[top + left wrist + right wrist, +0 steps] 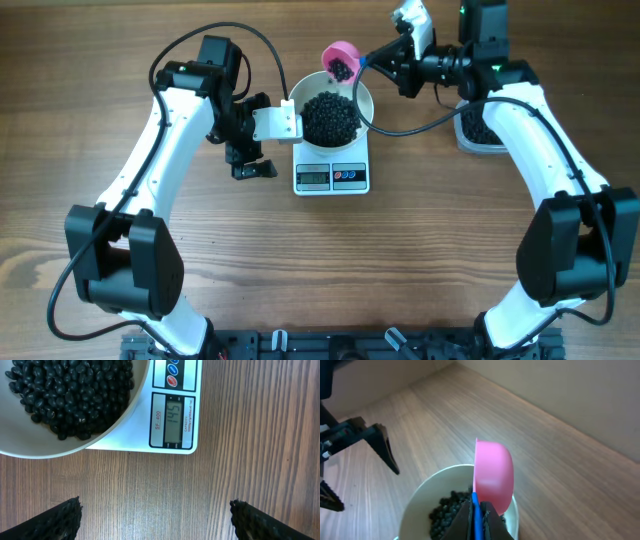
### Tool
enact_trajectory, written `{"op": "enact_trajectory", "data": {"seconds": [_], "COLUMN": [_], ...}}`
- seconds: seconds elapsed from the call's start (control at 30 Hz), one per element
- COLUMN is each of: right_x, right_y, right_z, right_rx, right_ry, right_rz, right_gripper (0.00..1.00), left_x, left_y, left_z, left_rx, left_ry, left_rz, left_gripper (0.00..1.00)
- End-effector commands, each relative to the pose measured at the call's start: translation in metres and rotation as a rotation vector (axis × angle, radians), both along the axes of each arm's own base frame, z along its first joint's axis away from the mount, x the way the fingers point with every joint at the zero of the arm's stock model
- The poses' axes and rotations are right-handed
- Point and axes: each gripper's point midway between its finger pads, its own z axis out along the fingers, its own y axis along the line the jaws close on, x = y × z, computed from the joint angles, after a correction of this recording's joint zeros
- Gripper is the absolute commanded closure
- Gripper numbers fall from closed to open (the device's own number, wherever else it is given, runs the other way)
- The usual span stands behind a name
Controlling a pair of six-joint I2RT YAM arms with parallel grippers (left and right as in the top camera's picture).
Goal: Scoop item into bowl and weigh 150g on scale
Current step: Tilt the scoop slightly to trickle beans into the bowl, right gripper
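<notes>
Above white bowl (pixel 330 148) on scale (pixel 332 178): pink scoop (pixel 495 475) pinched in right gripper (pixel 476 510), left gripper (pixel 155 517) agape nearby; seemingly final top-up, needing only a gentle trickle of black beans (pixel 330 118).

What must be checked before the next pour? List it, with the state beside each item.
1. Reading on the scale at target: not ok; the display shows 145.
2. The bowl seated on the scale: ok.
3. The right gripper shut on the pink scoop by its handle: ok.
4. Scoop over the bowl: ok, at its rim.
5. Enough beans in the scoop: cannot tell; some show from overhead.
6. The left gripper open, clear of the scale: ok.
</notes>
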Motion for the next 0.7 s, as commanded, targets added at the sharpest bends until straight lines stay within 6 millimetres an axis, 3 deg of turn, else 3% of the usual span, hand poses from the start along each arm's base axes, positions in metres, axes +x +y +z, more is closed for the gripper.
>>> {"op": "enact_trajectory", "data": {"seconds": [0.0, 0.1, 0.2, 0.27, 0.33, 0.43, 0.5, 0.67], "right_x": [0.003, -0.011, -0.005, -0.017, -0.006, -0.015, 0.0, -0.001], "right_y": [-0.004, 0.007, 0.001, 0.009, 0.002, 0.009, -0.004, -0.001], "right_z": [-0.006, 0.004, -0.003, 0.006, -0.001, 0.007, -0.008, -0.005], "right_rx": [-0.015, 0.031, 0.025, 0.057, 0.031, 0.064, 0.007, 0.006], "right_ry": [0.001, -0.055, 0.031, -0.039, 0.024, -0.025, 0.063, 0.02], "right_rz": [-0.006, 0.112, 0.03, 0.142, 0.045, 0.127, -0.026, 0.012], "right_gripper": [0.96, 0.96, 0.96, 0.96, 0.96, 0.96, 0.96, 0.96], "left_x": [-0.003, -0.003, -0.003, -0.003, -0.003, -0.003, -0.003, -0.003], "left_y": [-0.003, -0.003, -0.003, -0.002, -0.003, -0.003, -0.002, -0.003], "left_z": [-0.001, -0.001, -0.001, -0.001, -0.001, -0.001, -0.001, -0.001], "left_rx": [-0.024, -0.024, -0.024, -0.024, -0.024, -0.024, -0.024, -0.024], "left_ry": [0.007, 0.007, 0.008, 0.008, 0.008, 0.007, 0.008, 0.008], "left_rz": [-0.017, -0.017, -0.017, -0.017, -0.017, -0.017, -0.017, -0.017], "left_gripper": [0.0, 0.0, 0.0, 0.0, 0.0, 0.0, 0.0, 0.0]}}
